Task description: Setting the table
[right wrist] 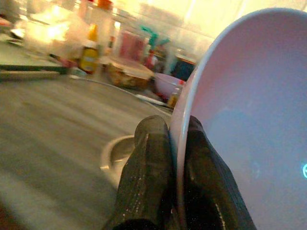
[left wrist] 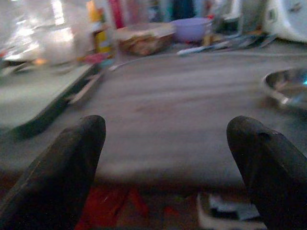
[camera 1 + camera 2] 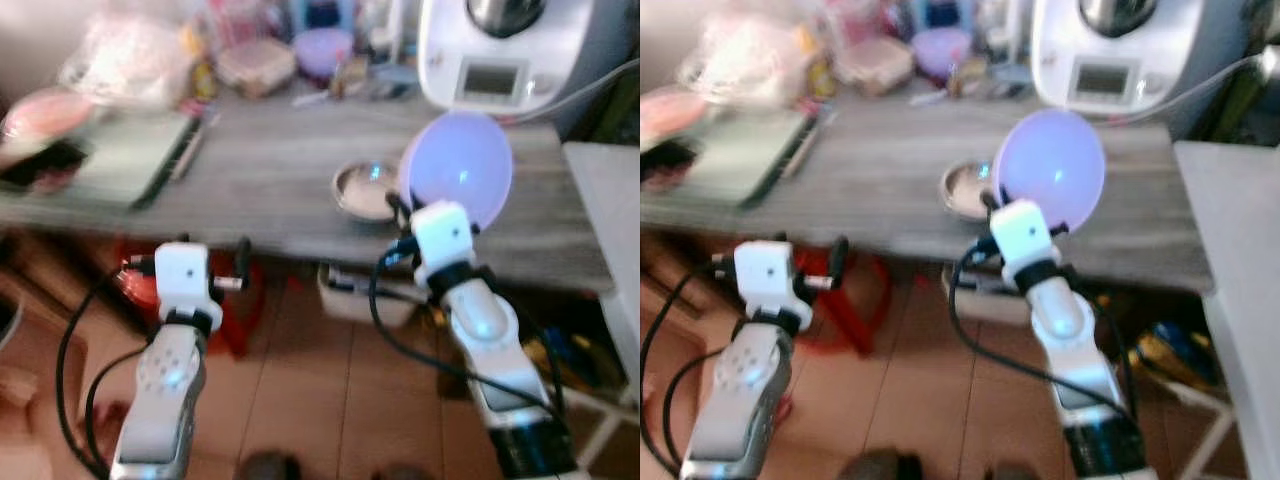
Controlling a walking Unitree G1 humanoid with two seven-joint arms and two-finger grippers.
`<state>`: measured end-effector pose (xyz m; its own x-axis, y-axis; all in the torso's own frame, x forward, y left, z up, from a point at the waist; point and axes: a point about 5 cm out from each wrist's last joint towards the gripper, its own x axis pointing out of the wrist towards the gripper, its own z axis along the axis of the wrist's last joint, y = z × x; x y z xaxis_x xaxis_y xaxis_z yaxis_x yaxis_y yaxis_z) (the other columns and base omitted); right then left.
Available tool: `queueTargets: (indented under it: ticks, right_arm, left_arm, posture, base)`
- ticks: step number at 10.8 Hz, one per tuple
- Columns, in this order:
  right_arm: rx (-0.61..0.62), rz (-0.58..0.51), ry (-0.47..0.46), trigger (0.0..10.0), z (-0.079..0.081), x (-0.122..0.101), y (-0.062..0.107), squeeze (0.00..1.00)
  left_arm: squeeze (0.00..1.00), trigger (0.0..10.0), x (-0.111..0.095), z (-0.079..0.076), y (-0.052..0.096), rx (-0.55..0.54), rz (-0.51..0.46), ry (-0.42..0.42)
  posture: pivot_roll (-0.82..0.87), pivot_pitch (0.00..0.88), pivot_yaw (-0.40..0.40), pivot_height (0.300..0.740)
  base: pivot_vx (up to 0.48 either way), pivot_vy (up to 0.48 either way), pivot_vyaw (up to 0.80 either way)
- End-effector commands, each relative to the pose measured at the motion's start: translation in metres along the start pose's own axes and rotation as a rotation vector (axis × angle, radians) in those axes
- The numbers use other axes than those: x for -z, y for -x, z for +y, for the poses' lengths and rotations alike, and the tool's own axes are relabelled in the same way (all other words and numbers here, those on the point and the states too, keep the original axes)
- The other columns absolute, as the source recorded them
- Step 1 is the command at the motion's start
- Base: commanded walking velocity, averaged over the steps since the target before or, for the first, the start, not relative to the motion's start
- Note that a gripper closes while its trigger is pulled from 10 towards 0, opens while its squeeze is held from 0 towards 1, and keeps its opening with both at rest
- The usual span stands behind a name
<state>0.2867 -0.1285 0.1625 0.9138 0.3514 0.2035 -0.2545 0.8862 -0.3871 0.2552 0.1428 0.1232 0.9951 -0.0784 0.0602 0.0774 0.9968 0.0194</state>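
My right gripper (image 3: 405, 212) is shut on the rim of a lilac plate (image 3: 458, 168), held tilted on edge above the grey wooden table (image 3: 270, 180). In the right wrist view both black fingers (image 1: 148, 163) pinch the plate's rim (image 1: 178, 143). Just left of the plate a small metal dish (image 3: 363, 190) rests on the table. My left gripper (image 3: 215, 262) is held open near the table's front edge; its two fingers (image 2: 62, 167) stand wide apart with nothing between them.
A white kitchen machine (image 3: 500, 50) stands at the back right. A green tray (image 3: 120, 160) lies at the left, with a pink plate (image 3: 45, 110), bags, bottles, a food container (image 3: 255, 65) and a purple bowl (image 3: 322, 50) behind. A red stool (image 3: 235, 300) sits under the table.
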Motion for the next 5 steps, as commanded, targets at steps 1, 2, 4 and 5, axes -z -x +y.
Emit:
queueTargets:
  ticks: [1,2,4,5]
  right_arm:
    - [0.016,-0.035,0.029,10.0,-0.0069,-0.0074,-0.001,0.0]
    - [0.015,-0.034,0.026,10.0,-0.0074,-0.0073,-0.0009,0.0]
    - [0.005,-0.036,0.015,10.0,-0.0068,-0.0081,-0.0017,0.0]
    - [-0.03,-0.052,0.018,10.0,-0.0038,-0.0099,-0.0031,0.0]
  left_arm:
    - [0.0,10.0,-0.0031,-0.0035,-0.0009,0.005,-0.013,0.001]
    - [0.0,10.0,-0.0034,-0.0036,-0.0004,0.005,-0.014,0.0]
    - [0.0,10.0,-0.0029,-0.0043,0.0016,0.008,-0.013,0.004]
    - [0.0,10.0,-0.0031,-0.0039,0.0019,0.006,-0.013,0.002]
  posture:
    - [0.01,0.07,0.062,0.74]
    - [0.01,0.073,0.06,0.74]
    - [0.01,0.076,0.061,0.74]
    - [0.01,0.079,0.062,0.74]
  base:
    - [0.48,0.0,0.8]
    - [0.48,0.0,0.8]
    - [0.476,0.0,0.0]
    - [0.472,0.0,0.0]
